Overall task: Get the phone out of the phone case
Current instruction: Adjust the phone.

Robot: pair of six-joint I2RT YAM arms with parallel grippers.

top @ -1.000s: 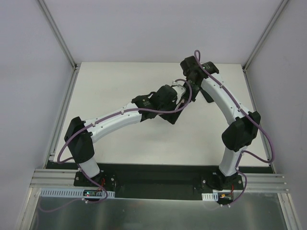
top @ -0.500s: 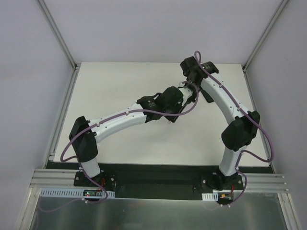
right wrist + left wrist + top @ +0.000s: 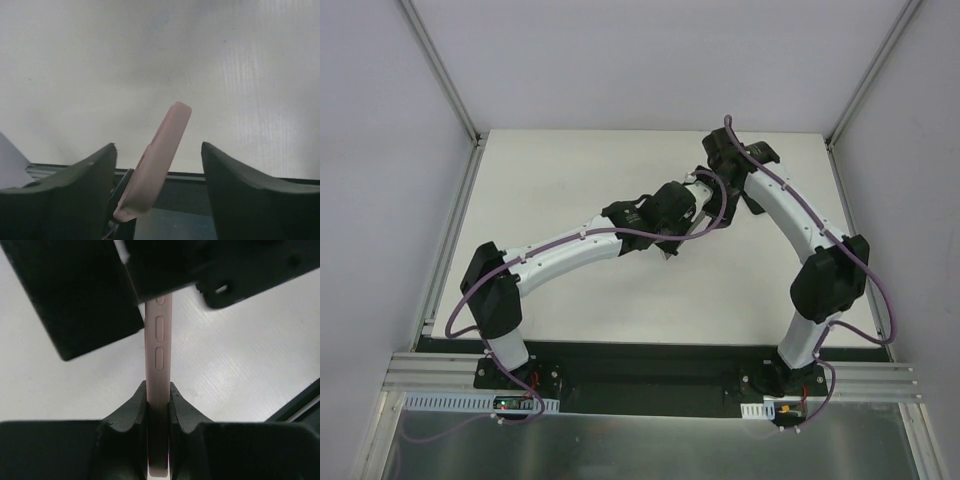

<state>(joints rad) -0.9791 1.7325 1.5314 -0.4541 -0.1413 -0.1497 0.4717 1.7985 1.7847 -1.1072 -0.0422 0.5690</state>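
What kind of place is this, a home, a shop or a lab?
Most likely a robotics lab test cell: a white table walled by plain grey panels, aluminium framing along the near edge, and two robot arms bolted there.

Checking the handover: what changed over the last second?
The left gripper moved in toward the right gripper and shut on the phone case; the right gripper then opened, letting go. Both arms still meet above the middle of the table.

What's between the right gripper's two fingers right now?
The pink phone case, edge-on in the gap, clear of both fingertips in the right wrist view. The left gripper pinches it, per the left wrist view.
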